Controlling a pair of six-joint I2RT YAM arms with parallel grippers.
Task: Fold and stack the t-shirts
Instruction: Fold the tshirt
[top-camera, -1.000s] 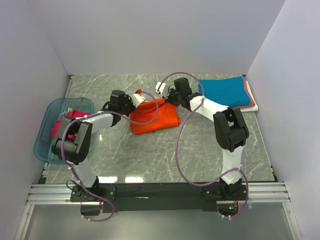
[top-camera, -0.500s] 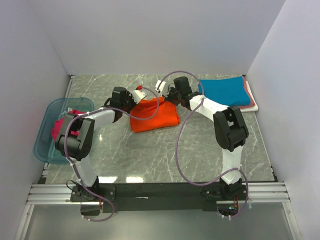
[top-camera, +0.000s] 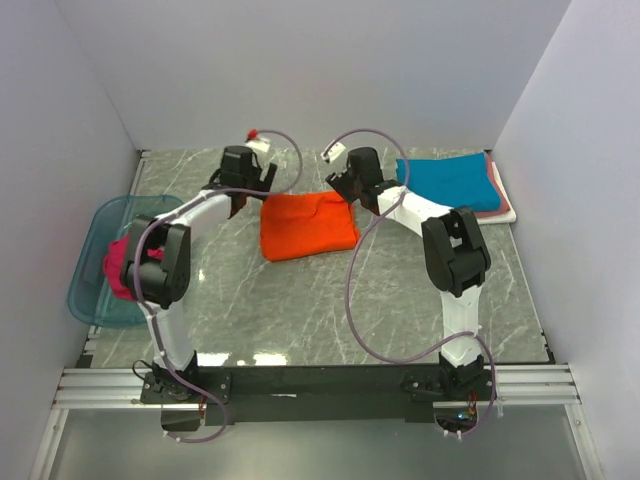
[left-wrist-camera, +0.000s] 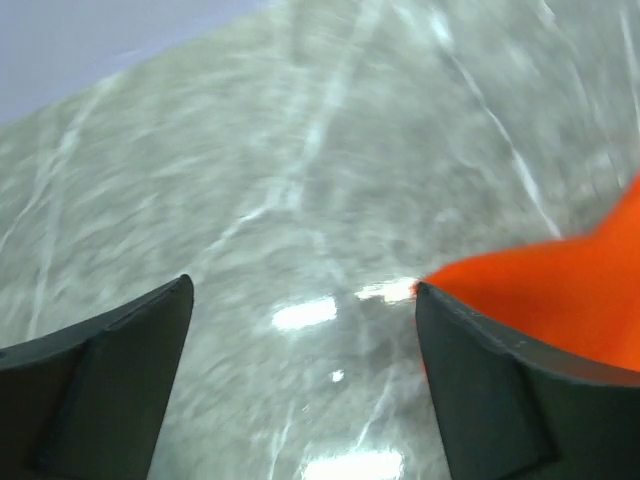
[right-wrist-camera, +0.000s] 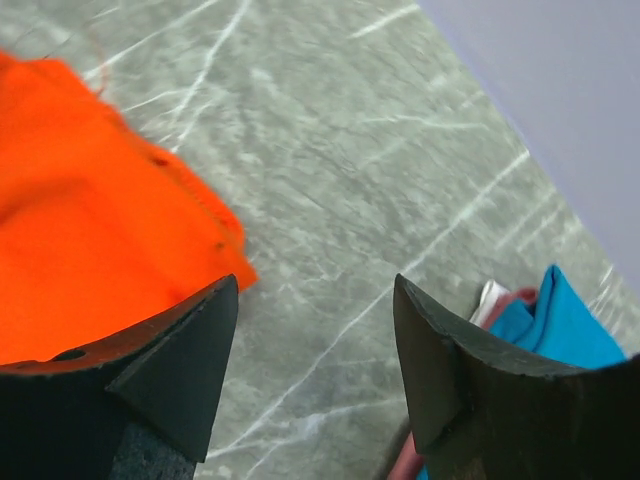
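From above, the orange t-shirt (top-camera: 308, 224) lies folded into a rough rectangle on the marble table (top-camera: 330, 300), between the two arms and toward the far side. The left gripper (top-camera: 243, 192) hangs just off the shirt's far left corner and the right gripper (top-camera: 340, 188) just off its far right corner. Neither has cloth in it. At the far right, a folded teal t-shirt (top-camera: 450, 180) tops a stack, with a pink t-shirt (top-camera: 497, 190) and what looks like a white t-shirt (top-camera: 506, 214) showing along its right edge. At the left, a translucent blue tub (top-camera: 95, 240) holds a crumpled magenta t-shirt (top-camera: 122, 268).

The left wrist view is blurred. The left gripper's jaws stand spread wide, with only bare table between them. A corner of the orange t-shirt comes in from the right and runs behind the right-hand jaw; I cannot tell whether they touch.

In the right wrist view, the right gripper's jaws are also parted, with nothing between them but table. The orange t-shirt fills the left side, its corner just beside the left-hand jaw. The teal t-shirt, with pink under it, peeks in at the lower right, below the pale wall (right-wrist-camera: 560, 100).
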